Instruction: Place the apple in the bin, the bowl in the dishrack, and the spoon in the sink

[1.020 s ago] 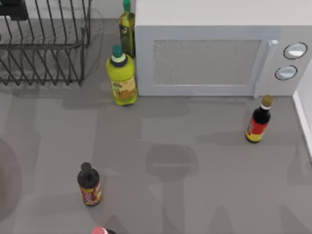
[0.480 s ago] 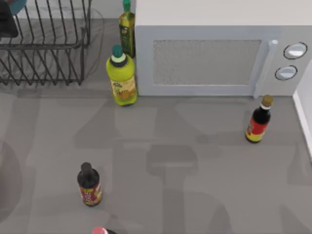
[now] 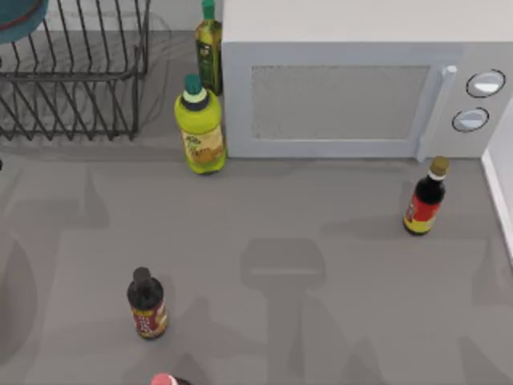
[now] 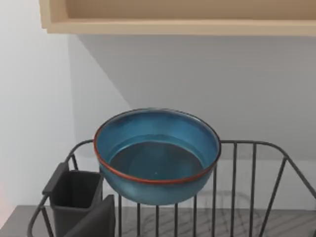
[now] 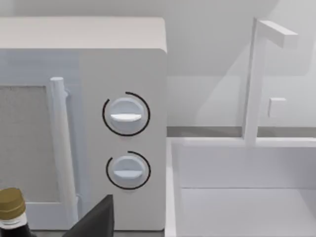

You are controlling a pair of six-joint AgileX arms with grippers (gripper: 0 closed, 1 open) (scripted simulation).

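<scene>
The bowl (image 4: 157, 155) sits mouth-up, slightly tilted, over the dishrack (image 4: 237, 187) at the worktop's far left; gripper states can't be told.

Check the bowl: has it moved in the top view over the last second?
Yes. The bowl has come into view at the top-left corner, over the dishrack, where none showed a second ago.

A grey surface (image 3: 321, 208) carries a white microwave (image 3: 337, 96) against a pale wall (image 4: 197, 79); a wooden shelf (image 4: 177, 19) hangs above.
</scene>
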